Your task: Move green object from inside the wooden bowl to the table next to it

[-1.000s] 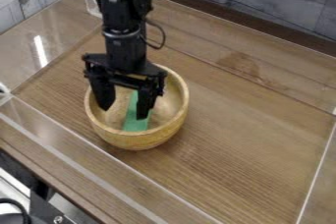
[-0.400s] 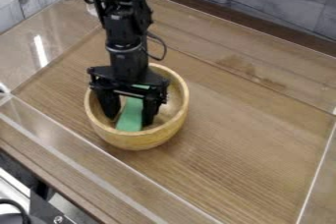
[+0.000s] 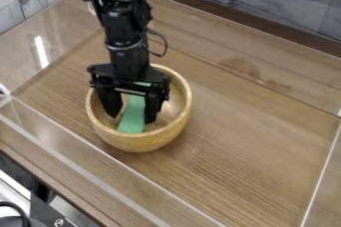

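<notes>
The wooden bowl (image 3: 178, 100) sits on the table (image 3: 253, 121), left of its middle. Inside it lies the green object (image 3: 134, 113), a flat bright green block leaning against the bowl's near wall. My gripper (image 3: 132, 102) points straight down into the bowl and is open. Its two black fingers (image 3: 106, 103) stand on either side of the green object's upper end, one left and one right. I cannot tell whether the fingers touch the block. The block's top end is partly hidden behind the gripper body.
Low clear acrylic walls (image 3: 80, 156) run along the table's front and left edges. Bare wood-grain surface (image 3: 266, 146) stretches to the right of the bowl. A grey plank wall (image 3: 266, 2) stands behind the table.
The gripper has sunk slightly deeper into the bowl and rolled a little, so its fingers now straddle the green object more squarely. The block has shifted slightly to the left; the bowl has not moved.
</notes>
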Robot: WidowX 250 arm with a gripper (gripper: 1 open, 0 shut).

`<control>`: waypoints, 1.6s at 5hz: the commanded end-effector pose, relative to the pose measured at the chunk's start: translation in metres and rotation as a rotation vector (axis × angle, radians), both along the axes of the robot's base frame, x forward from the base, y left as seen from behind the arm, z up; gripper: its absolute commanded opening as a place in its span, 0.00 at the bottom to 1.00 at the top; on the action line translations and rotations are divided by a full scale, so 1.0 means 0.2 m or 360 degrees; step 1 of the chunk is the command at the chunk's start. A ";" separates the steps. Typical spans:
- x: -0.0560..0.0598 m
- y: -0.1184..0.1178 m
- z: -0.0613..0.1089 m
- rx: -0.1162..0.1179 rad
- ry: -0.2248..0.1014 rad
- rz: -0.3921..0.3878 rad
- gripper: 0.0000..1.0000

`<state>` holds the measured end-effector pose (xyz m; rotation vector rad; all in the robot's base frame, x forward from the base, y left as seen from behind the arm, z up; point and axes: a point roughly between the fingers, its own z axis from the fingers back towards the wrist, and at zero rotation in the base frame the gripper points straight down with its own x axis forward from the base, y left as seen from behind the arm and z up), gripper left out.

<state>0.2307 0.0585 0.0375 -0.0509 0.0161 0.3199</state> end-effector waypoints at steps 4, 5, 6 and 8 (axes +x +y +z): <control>0.10 0.13 0.13 0.0024 -0.0067 -0.0021 1.00; 0.08 0.15 0.12 0.0022 -0.0059 -0.0090 1.00; 0.07 0.16 0.07 0.0026 -0.0040 -0.0072 1.00; 0.13 0.22 -0.01 0.0035 -0.0019 -0.0119 0.00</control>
